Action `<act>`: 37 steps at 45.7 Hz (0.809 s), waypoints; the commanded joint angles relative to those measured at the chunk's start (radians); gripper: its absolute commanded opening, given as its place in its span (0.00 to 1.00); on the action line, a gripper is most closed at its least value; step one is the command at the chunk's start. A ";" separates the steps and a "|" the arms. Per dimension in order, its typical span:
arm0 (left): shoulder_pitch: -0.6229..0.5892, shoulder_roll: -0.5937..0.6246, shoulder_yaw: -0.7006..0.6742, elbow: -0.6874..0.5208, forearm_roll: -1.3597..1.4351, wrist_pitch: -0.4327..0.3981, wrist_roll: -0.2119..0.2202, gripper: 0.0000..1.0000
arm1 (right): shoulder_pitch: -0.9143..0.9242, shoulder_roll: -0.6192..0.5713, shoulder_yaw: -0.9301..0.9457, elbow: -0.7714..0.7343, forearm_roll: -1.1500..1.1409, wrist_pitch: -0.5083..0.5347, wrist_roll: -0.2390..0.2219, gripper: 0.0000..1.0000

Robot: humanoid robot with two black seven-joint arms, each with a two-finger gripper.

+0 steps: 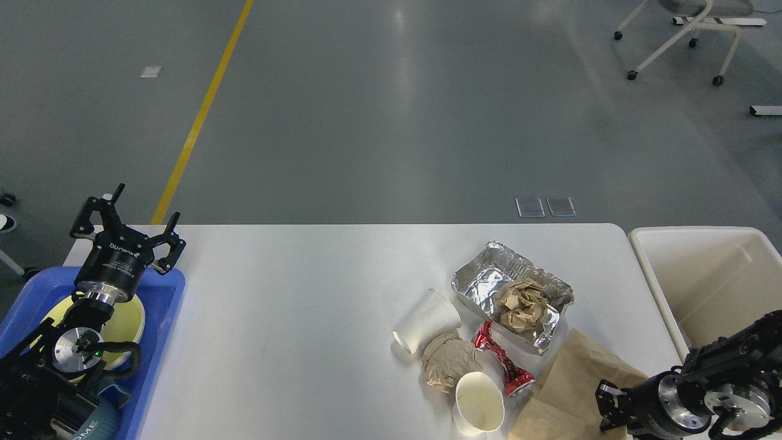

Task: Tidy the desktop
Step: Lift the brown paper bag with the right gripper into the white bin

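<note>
While the left gripper (133, 221) hangs wide open and empty over the tray (174, 293), 2 cups (427, 319) lie on the desktop (293, 287); I cannot tell the right gripper's state.

One table (293, 293), white. One blue tray (165, 305); one pale yellow plate (128, 321) in it. One cream bin (708, 275). Two white paper cups: one on its side (427, 319), one upright (479, 403). One crumpled foil container (489, 278). Two wads of crumpled brown paper: one in the foil (519, 304), one between the cups (446, 362). One crushed red can (502, 362). One flat brown paper bag (574, 379). Two robot arms, each with one tool: left (125, 217), right (608, 406).
</note>
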 commanded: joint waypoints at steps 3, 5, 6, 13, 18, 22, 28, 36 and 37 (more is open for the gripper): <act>0.000 0.000 0.000 0.000 0.000 0.000 0.000 0.96 | 0.179 -0.062 -0.113 0.033 -0.013 0.082 0.000 0.00; 0.000 0.000 0.000 0.000 0.000 0.000 0.000 0.96 | 0.243 -0.078 -0.142 0.042 -0.024 0.116 0.000 0.00; 0.000 0.000 -0.002 0.000 0.000 0.000 0.000 0.96 | 0.276 -0.084 -0.161 0.045 -0.032 0.135 0.000 0.00; 0.000 0.000 0.000 0.000 0.000 0.000 0.000 0.96 | 0.504 -0.086 -0.294 0.067 -0.062 0.274 -0.002 0.00; 0.000 0.000 -0.002 0.000 0.000 0.000 0.000 0.96 | 0.653 -0.084 -0.359 0.088 -0.067 0.364 -0.002 0.00; 0.000 0.000 0.000 0.000 0.000 0.000 0.000 0.96 | 0.757 -0.082 -0.388 0.114 -0.091 0.438 -0.005 0.00; 0.000 0.000 0.000 0.000 0.000 0.000 0.000 0.96 | 0.909 -0.078 -0.400 0.197 -0.134 0.498 -0.035 0.00; 0.000 0.000 0.000 0.000 0.000 0.000 0.000 0.96 | 0.980 -0.070 -0.411 0.231 -0.133 0.495 -0.051 0.00; 0.000 0.000 0.000 0.000 0.000 0.000 0.000 0.96 | 0.980 -0.070 -0.411 0.230 -0.133 0.492 -0.051 0.00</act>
